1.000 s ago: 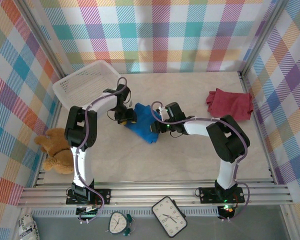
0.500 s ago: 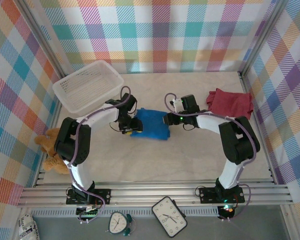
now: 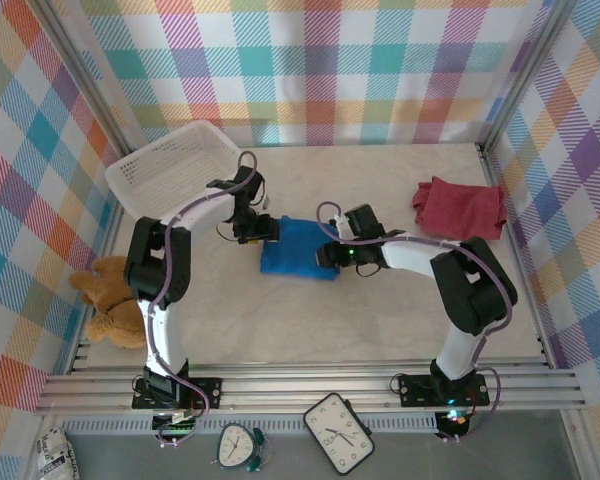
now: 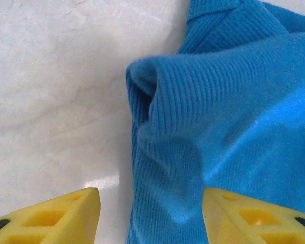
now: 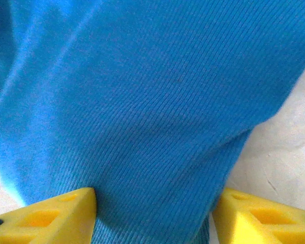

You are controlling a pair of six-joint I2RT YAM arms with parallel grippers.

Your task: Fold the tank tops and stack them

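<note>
Has the left gripper (image 3: 264,231) splayed open at the left edge of the blue tank top (image 3: 298,250), gripping nothing. Shows that top folded into a compact rectangle at frame centre. Has the right gripper (image 3: 327,256) equally splayed over its right edge. Leaves the dark red tank tops (image 3: 460,208) roughly folded at upper right. Looks roughly a third done: reds roughly folded, nothing stacked.

The blue tank top (image 4: 234,127) is soft cloth with thin ribs, not shiny. The red tank top (image 3: 460,208) is dull cloth too. The table (image 3: 380,320) is smooth like pale stone, a bit shiny. The basket (image 3: 170,175) is white plastic with little holes. The teddy bear (image 3: 115,300) is fuzzy. The rails (image 3: 310,385) are metal.
</note>
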